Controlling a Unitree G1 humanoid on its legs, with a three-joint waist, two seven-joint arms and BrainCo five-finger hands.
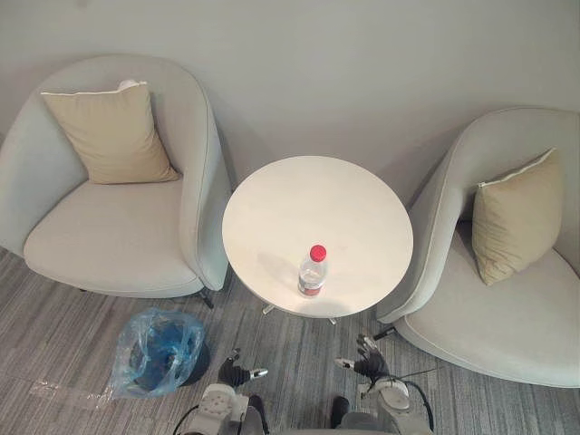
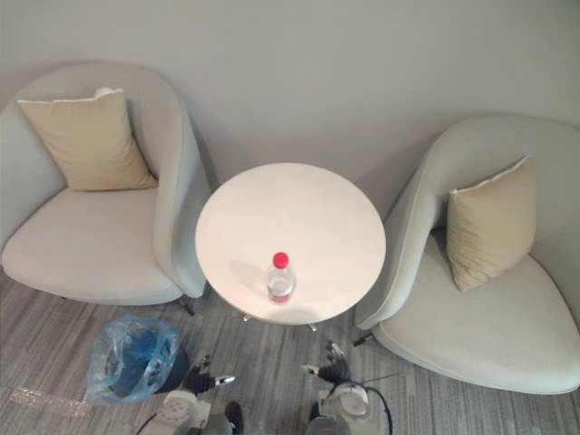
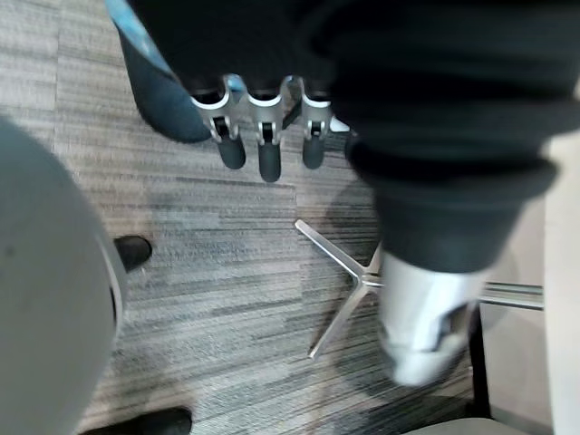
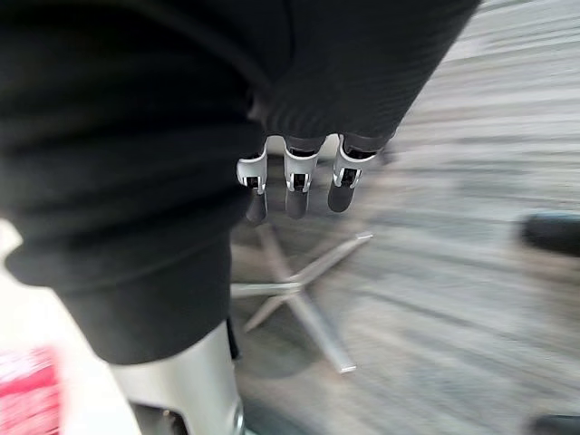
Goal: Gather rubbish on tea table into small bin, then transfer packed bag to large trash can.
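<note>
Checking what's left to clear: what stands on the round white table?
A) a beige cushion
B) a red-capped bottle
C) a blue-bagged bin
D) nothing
B: a red-capped bottle stands upright near the table front edge; the blue-bagged bin sits on the floor.

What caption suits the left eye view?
A red-capped bottle stands alone on the round white table; a bag-lined bin sits on the floor nearby.

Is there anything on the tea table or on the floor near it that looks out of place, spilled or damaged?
Nothing is spilled or damaged. The bottle stands upright on the tea table. Only the blue bag of the small bin sits loose and crumpled, and a clear strip lies on the floor beside it.
</note>
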